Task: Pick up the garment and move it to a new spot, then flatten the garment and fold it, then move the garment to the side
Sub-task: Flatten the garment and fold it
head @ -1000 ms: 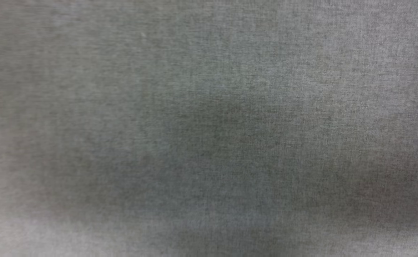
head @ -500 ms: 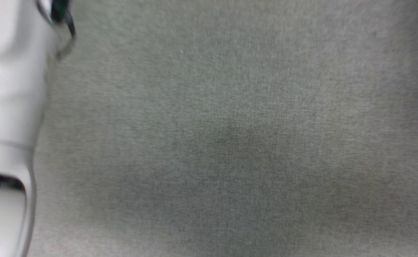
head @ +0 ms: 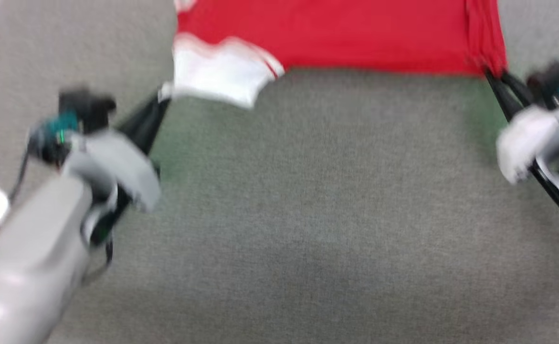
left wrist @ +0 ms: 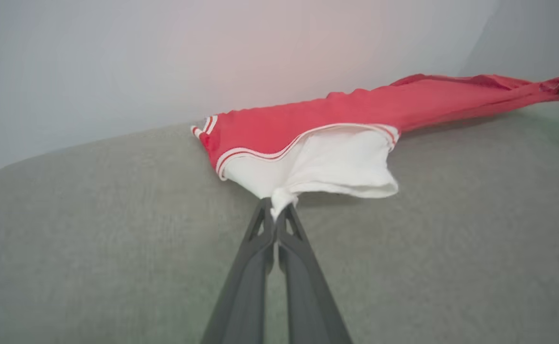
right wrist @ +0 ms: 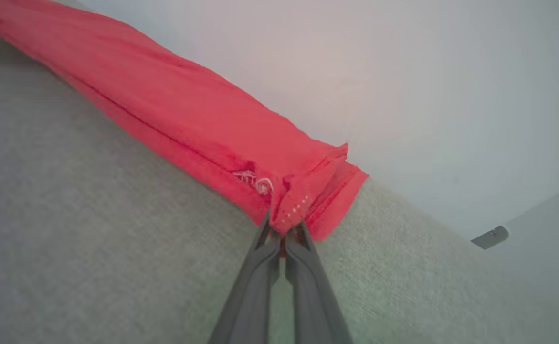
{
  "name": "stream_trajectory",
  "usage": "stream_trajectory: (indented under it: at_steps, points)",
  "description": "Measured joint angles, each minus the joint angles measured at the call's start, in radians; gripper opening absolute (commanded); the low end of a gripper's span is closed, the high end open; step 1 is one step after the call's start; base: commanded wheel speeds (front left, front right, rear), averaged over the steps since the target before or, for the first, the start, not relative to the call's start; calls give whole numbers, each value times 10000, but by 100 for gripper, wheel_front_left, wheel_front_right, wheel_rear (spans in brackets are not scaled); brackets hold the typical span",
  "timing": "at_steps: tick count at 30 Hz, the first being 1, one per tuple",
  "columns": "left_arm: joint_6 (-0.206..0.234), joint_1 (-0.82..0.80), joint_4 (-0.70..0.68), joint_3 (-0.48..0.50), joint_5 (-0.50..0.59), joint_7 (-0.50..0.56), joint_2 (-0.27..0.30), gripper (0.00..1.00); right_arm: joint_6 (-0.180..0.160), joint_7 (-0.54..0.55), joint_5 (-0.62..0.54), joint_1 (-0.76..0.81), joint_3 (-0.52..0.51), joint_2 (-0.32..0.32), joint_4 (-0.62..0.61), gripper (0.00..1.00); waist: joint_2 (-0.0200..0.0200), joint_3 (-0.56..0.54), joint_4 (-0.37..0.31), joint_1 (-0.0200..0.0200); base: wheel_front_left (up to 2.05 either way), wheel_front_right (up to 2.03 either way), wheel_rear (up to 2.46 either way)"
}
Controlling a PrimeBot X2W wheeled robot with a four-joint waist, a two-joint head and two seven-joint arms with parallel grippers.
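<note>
The red garment (head: 355, 33) lies stretched across the top of the head view on a grey fabric surface (head: 308, 215), one white sleeve (head: 217, 74) hanging toward me. My left gripper (head: 162, 98) is shut on the tip of that white sleeve (left wrist: 327, 165), pinched between the dark fingers (left wrist: 260, 248). My right gripper (head: 491, 74) is shut on the bunched red hem corner (right wrist: 308, 196) at the garment's other end. The garment (left wrist: 403, 105) spans taut between the two grippers. Its chest mark is hidden.
The grey fabric surface (right wrist: 93, 239) stretches wide in front of the garment. Behind it rises a pale wall (left wrist: 212, 57). A small grey fitting (right wrist: 491, 236) shows at the right of the right wrist view.
The head camera has swung: earlier it showed blurred grey fabric, then a pale forearm at the left. Now the garment and both shut grippers are in view.
</note>
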Motion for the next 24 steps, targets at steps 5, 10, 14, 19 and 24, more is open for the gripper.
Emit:
stream_trajectory:
  at_steps: [5,10,14,19,24]
  points:
    - [656,2269,-1703,-48,-554,215,688,0,0,428,1241,1874,479,-1534,-1992,0,0,-772,48,-1,0,0,0]
    - [1768,4360,-3444,42,-1127,391,1404,0,2,757,1766,3782,198,-2393,-3595,0,0,-1276,69,-1,0,0,0]
    - [2675,5795,-4694,153,-1616,401,1718,0,2,949,1768,5226,-493,-2706,-4477,0,0,-1483,65,-1,0,0,0]
    - [3547,7213,-5758,161,-2176,487,1866,0,2,1151,1467,7045,-1423,-2727,-5404,0,0,-1560,74,-1,0,0,0]
    - [4251,8413,-6452,245,-2807,533,1910,0,2,1323,1078,8765,-2477,-2383,-6274,0,0,-1524,74,0,0,0,0]
